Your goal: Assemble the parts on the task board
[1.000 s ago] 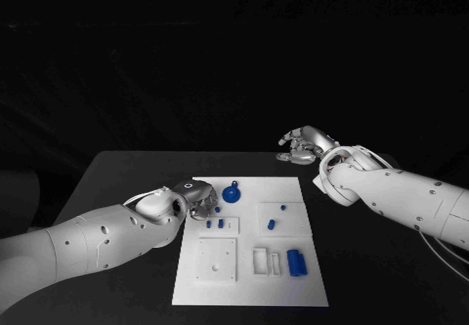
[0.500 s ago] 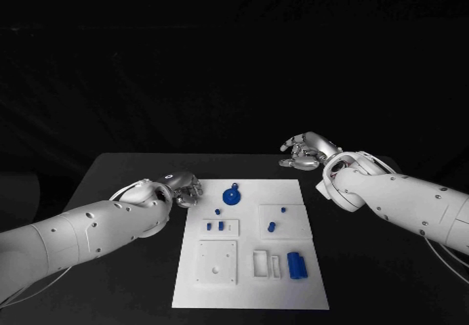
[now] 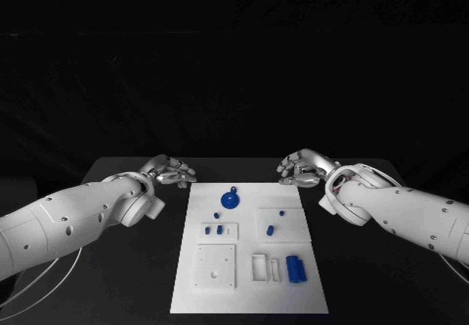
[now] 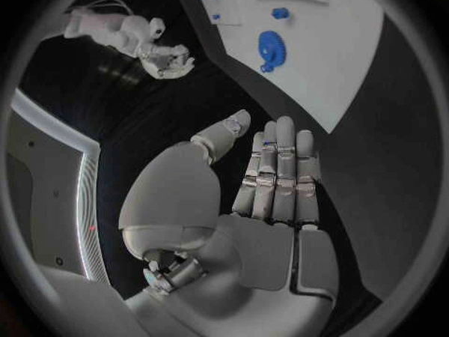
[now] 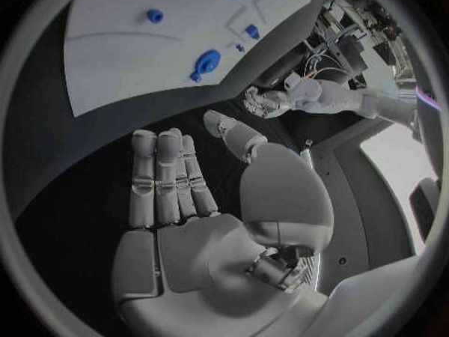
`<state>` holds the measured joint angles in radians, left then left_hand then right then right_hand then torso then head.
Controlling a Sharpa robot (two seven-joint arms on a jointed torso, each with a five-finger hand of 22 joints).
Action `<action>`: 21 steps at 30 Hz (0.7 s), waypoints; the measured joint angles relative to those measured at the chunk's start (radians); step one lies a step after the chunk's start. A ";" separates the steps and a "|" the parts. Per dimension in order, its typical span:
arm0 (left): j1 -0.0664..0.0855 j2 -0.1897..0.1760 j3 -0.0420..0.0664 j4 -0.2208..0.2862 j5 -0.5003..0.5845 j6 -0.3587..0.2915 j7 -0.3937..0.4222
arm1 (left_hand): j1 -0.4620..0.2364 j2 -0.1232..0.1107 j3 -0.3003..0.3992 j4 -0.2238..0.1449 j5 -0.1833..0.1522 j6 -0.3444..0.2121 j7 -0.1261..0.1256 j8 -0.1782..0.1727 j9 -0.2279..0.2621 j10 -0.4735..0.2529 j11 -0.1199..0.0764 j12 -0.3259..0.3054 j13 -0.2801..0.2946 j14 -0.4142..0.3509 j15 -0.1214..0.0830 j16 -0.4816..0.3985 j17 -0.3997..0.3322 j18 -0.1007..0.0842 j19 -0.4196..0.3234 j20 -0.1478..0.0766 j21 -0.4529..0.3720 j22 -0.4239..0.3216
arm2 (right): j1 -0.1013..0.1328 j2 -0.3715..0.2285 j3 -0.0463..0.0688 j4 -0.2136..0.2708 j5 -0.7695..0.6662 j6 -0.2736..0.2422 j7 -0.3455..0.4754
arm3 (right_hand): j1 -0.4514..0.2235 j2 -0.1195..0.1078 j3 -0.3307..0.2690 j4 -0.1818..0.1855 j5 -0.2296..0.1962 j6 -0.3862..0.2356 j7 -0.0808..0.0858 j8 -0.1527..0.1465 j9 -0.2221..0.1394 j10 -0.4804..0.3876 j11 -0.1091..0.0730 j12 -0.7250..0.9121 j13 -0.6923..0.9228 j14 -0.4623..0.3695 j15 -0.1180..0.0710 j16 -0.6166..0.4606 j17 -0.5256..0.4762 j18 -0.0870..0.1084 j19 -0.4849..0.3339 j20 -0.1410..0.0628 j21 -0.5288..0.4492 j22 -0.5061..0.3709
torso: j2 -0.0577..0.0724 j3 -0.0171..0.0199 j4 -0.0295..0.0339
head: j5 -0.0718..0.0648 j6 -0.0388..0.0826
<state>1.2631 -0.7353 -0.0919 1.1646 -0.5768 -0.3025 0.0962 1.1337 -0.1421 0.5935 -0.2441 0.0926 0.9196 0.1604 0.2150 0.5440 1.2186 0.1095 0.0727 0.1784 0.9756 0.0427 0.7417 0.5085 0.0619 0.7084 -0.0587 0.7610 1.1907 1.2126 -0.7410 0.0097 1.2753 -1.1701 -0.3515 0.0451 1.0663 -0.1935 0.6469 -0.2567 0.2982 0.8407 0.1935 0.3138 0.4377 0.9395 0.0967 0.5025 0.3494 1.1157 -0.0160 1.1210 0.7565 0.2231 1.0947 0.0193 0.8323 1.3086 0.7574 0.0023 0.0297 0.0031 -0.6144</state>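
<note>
The white task board [image 3: 249, 298] lies in the middle of the black table. On its far end lies a round blue part with a tab [image 3: 230, 198]. Small blue pegs [image 3: 221, 229] stand in the left block, two more [image 3: 271, 230] in the right block. A longer blue cylinder [image 3: 295, 268] lies near the front right. My left hand [image 3: 168, 170] hovers off the board's far left corner, fingers partly bent and close together, holding nothing [image 4: 272, 180]. My right hand [image 3: 303, 167] hovers off the far right corner, also partly curled and holding nothing [image 5: 178, 180].
A square white plate with holes [image 3: 216, 263] and a white slotted holder [image 3: 260, 265] sit on the board's near half. Black tabletop [image 3: 117, 271] runs along both sides of the board. The right wrist view shows the round blue part [image 5: 205, 61] ahead of the fingertips.
My left hand has drawn back from over the board's left block to beyond its far left corner, fingers now part open. My right hand has come a little lower and nearer the far right corner.
</note>
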 measured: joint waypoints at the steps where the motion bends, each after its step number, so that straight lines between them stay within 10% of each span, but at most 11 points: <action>1: 0.000 -0.011 0.000 0.016 0.036 0.010 0.024 | -0.003 0.003 -0.008 -0.003 0.000 -0.001 0.000 0.000 0.000 0.001 0.003 0.000 0.000 -0.011 0.011 -0.027 -0.008 -0.001 -0.015 0.008 -0.014 -0.004 | -0.004 -0.005 -0.004 0.005 -0.025 0.012 0.001 | 0.003 0.004 0.003 -0.004 -0.001 0.005 -0.002 0.005 0.002 0.016 0.000 -0.034 -0.023 0.022 0.000 -0.003 -0.008 -0.002 0.020 -0.009 0.000 -0.005 | 0.000 0.0000 0.0000 | -0.003 0.001; 7: 0.000 -0.047 0.000 0.089 0.134 0.052 0.109 | -0.026 0.026 -0.058 -0.036 0.000 -0.016 0.002 0.005 0.001 -0.017 0.012 0.000 -0.017 -0.025 0.043 -0.163 -0.037 -0.009 -0.060 0.050 -0.071 -0.018 | -0.018 -0.016 -0.022 0.024 -0.177 0.061 -0.004 | 0.019 0.012 0.010 -0.015 -0.023 0.030 -0.017 0.020 0.009 0.095 -0.004 -0.168 -0.106 0.109 -0.005 -0.011 -0.026 -0.025 0.107 -0.045 -0.005 -0.020 | 0.000 -0.0003 -0.0001 | -0.022 0.004; 21: 0.000 -0.052 -0.001 0.139 0.228 0.083 0.184 | -0.039 0.029 -0.079 -0.039 0.000 -0.027 0.005 0.009 -0.003 -0.024 0.020 0.000 -0.027 -0.038 0.067 -0.224 -0.042 -0.011 -0.094 0.066 -0.106 -0.024 | -0.053 -0.008 -0.052 0.043 -0.504 0.115 -0.073 | 0.046 -0.040 0.051 0.012 -0.085 0.054 -0.033 0.025 0.004 0.150 0.000 -0.282 -0.179 0.176 0.000 0.010 -0.021 -0.025 0.183 -0.052 0.020 -0.008 | 0.003 0.0000 -0.0011 | -0.033 0.006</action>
<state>1.2631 -0.7869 -0.0926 1.3031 -0.3486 -0.2200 0.2799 1.0945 -0.1131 0.5143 -0.2826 0.0926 0.8928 0.1657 0.2237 0.5412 1.1947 0.1290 0.0727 0.1519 0.9375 0.1097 0.5176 0.4661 0.0514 0.6146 0.0070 0.6550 1.1666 1.1591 -0.7493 -0.0424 1.3182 -1.6743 -0.2367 -0.0276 1.1124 -0.2338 0.6976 -0.2451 0.2130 0.8943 0.1609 0.3390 0.4417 1.0897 0.0971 0.2200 0.1700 1.2914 -0.0155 1.1310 0.7355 0.1980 1.2779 -0.0330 0.8527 1.3006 0.7603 0.0023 0.0287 -0.0304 -0.6088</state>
